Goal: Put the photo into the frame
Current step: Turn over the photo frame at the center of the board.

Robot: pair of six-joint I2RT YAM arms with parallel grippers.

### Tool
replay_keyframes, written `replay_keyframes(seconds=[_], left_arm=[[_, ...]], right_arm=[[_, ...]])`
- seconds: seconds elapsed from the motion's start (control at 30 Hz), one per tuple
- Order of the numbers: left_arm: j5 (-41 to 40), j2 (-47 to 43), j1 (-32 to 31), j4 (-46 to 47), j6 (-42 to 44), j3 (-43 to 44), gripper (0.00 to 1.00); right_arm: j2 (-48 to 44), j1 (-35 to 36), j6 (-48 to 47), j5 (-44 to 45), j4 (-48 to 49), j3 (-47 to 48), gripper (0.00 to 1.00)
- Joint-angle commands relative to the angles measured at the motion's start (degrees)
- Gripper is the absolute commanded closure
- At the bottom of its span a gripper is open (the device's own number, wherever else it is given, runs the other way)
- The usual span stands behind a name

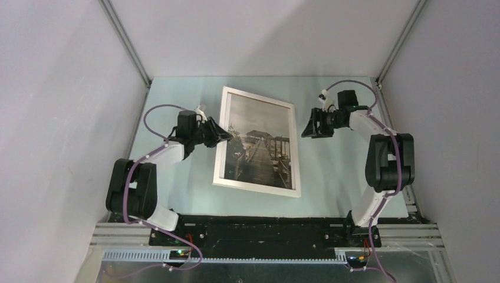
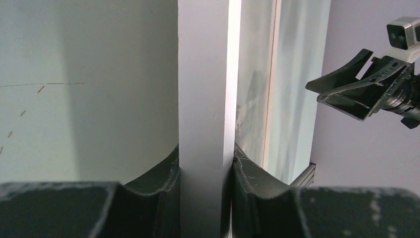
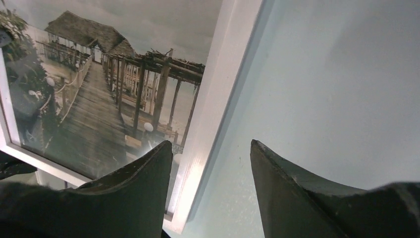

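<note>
White frame (image 1: 257, 187) lies askew mid-table (image 1: 330, 171), long sides running roughly near-to-far, top end leaning R. Photo (image 1: 262, 144) fills its opening, face up: grey-brown boardwalk w/ thatched huts and posts.

L gripper (image 1: 223, 134) is at the frame's L long side, about halfway along. L wrist view: jaws narrowed onto the white bar (image 2: 203, 99), both fingers (image 2: 153, 183) touching it, one each side, so it has hold of the frame. Can't tell if that side is off the table.

R gripper (image 1: 306, 127) hangs just beside the frame's R long side, near the far end. Jaws well apart, nothing btwn them. R wrist view: one finger (image 3: 143, 188) sits over the photo's (image 3: 99, 99) corner and the white bar (image 3: 223, 89), the other over bare table. Touching or not, can't tell.

From the L wrist cam the R gripper (image 2: 341, 91) shows beyond the frame, spread.
</note>
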Motion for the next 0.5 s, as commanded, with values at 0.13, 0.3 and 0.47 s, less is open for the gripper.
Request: replay_keyframes(seconds=[0.13, 0.3, 0.47], left_arm=[[-7.24, 6.55, -0.48, 4.55, 2.41, -1.59, 0.88], [-7.31, 9.67, -0.55, 5.53, 1.65, -1.78, 0.85], [-7.49, 11.24, -1.15, 6.39, 1.09, -1.83, 0.76]], right_arm=[[7.48, 4.83, 3.42, 7.26, 2.66, 3.07, 0.41], [9.60, 5.57, 3.64, 9.31, 1.43, 3.44, 0.42], [11.62, 6.12, 3.50, 10.15, 1.07, 3.96, 0.43]])
